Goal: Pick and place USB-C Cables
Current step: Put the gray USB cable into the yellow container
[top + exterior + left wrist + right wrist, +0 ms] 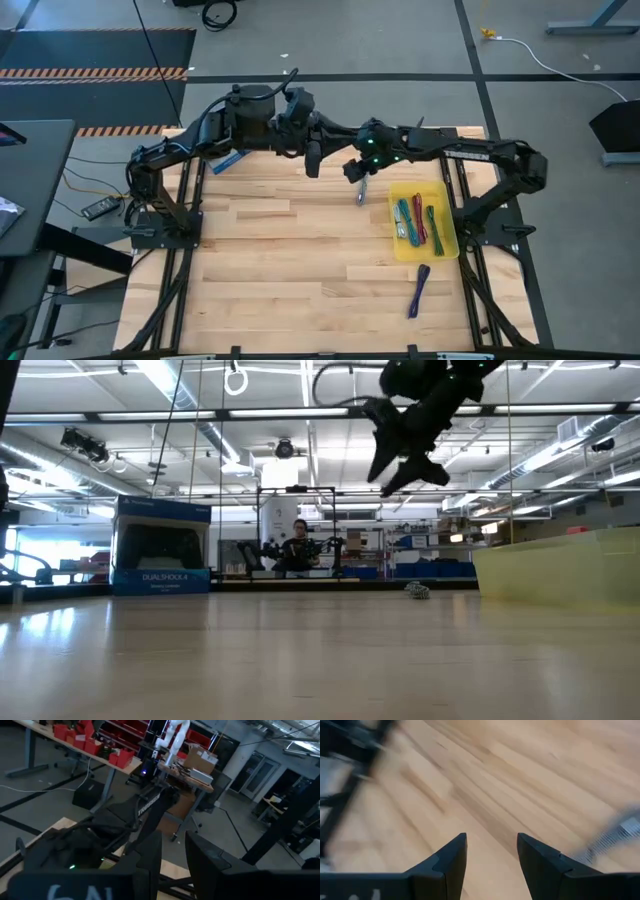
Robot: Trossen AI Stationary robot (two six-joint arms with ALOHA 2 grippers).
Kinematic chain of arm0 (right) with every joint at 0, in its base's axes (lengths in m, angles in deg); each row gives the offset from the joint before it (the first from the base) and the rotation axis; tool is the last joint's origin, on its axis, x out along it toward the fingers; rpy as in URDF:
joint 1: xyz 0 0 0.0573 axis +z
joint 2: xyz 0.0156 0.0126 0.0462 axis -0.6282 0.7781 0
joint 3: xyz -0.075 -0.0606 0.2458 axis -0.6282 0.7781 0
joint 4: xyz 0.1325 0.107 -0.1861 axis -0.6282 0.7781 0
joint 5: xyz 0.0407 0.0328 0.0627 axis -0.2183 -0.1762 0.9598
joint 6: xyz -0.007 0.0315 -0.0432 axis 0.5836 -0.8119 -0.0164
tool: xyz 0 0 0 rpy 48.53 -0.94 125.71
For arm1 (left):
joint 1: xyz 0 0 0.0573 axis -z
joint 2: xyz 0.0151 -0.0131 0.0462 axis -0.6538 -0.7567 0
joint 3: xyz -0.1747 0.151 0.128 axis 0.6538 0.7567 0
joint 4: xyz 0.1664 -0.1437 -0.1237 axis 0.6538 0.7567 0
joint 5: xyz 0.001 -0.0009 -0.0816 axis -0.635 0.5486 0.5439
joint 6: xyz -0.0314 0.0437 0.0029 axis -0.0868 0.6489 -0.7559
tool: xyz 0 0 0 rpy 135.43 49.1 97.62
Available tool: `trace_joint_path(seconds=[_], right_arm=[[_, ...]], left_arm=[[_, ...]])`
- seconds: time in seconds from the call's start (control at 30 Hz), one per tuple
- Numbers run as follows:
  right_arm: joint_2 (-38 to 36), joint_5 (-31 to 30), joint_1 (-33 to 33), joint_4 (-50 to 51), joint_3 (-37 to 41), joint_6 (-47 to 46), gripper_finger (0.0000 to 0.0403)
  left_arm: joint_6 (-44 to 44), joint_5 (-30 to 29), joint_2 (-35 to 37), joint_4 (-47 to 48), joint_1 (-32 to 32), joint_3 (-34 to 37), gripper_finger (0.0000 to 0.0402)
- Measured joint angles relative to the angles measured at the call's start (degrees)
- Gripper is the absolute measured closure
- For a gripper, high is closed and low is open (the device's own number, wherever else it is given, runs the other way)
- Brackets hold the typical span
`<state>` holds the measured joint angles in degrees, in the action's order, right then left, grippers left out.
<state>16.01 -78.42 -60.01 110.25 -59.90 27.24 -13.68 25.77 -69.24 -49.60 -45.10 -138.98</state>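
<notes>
Right gripper (491, 857), fingers parted and empty, hovers above the grey cable (361, 193) on the table; this appears to be the approach step. Next: descend, straddle it, close. Four cables lie in the yellow tray (443, 246); the purple cable (418, 290) lies just in front of the tray. Left gripper (174, 857) waits parted and raised.

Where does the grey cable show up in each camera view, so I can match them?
High view: grey cable on the table, left of the yellow tray, under the right gripper.
Low view: small bundle at mid-right, left of the tray.
Left wrist view: not in it.
Right wrist view: blurred, right edge.
Shared landmark: the tray.
</notes>
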Motion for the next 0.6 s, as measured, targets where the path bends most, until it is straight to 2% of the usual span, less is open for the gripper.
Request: trace_joint_path(seconds=[0.3,0.6], right_arm=[[11.54,0.44,0.03,17.97,-7.29,0.53,0.0222],[15.04,0.25,0.29,19.91,-8.67,1.10,0.0222]], left_arm=[[-1.93,0.00,0.00,3.45,0.34,0.00,0.0308],[-1.93,-1.54,0.07,11.48,0.42,0.00,0.0308]])
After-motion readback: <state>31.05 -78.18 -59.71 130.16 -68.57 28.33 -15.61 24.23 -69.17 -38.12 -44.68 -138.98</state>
